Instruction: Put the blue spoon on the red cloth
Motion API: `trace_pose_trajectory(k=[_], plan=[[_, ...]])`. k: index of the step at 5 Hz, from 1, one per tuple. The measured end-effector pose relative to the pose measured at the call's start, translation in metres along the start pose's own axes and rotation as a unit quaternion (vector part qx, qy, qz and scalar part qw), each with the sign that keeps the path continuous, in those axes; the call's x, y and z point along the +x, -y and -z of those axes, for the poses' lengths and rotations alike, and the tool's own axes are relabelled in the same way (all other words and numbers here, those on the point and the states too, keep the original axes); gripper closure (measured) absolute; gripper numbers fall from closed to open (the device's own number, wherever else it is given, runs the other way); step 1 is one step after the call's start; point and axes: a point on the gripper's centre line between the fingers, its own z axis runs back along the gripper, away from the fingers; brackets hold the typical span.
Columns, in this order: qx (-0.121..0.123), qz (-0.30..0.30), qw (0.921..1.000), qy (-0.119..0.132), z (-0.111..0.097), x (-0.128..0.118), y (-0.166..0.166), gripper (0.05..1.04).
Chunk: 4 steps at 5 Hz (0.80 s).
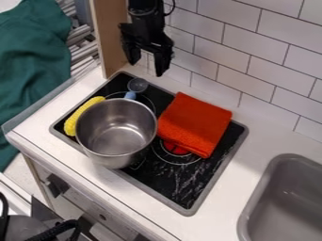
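Gripper (146, 68) open, fingers wide apart, nothing between them. Blue spoon (130, 95) lies below it on the stove (177, 188), bowl end nearer the gripper, handle running away behind the pot (116, 133); contact with pot: cannot tell. Red cloth (195, 123) sits below and to the gripper's image-right. Judged step: grasp spoon. Method: centre over the exposed neck, turn fingers to straddle it, descend slowly clear of the pot rim, close gently, lift straight up before crossing to the cloth.
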Motion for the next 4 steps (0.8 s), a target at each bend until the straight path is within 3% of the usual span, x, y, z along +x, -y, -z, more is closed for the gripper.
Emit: trace_pose_trajectory(k=[1,4], plan=[[0.005,-0.001,0.9996,-0.027,0.009,-0.010,-0.014,0.079],[-0.006,-0.001,0.9986,-0.052,0.036,-0.010,-0.017,0.079]])
